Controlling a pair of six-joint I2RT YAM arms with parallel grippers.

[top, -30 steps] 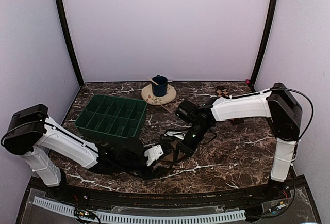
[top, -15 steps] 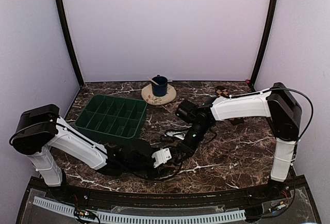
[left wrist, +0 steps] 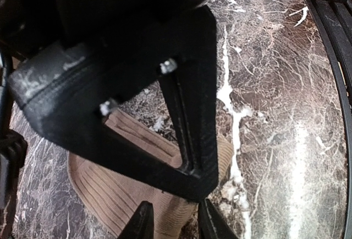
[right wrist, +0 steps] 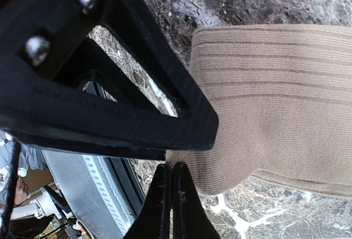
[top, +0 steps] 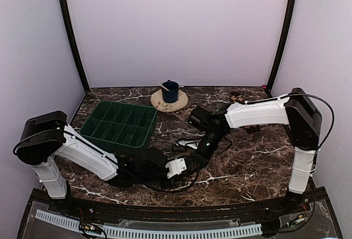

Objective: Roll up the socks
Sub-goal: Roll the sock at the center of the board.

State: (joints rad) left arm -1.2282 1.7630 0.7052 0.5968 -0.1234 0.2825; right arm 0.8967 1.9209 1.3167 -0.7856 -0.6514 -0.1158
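Left wrist view: the tan sock [left wrist: 118,192] was seen lying flat on the marble bench [left wrist: 275,85], ribs showing. The left fingers [left wrist: 140,225] were set narrowly apart, astride one end of it, fabric filling the gap; a firm hold could not be confirmed. Right wrist view: the right fingers [right wrist: 158,206] were pressed fully together, tips at the sock's rounded corner; whether fabric was pinched could not be told. Top external view: both sets of fingers were found low at mid-bench, right of a green tray [top: 118,124].

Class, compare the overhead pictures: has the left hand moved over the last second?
Yes. The left hand slid rightward, away from the green tray.
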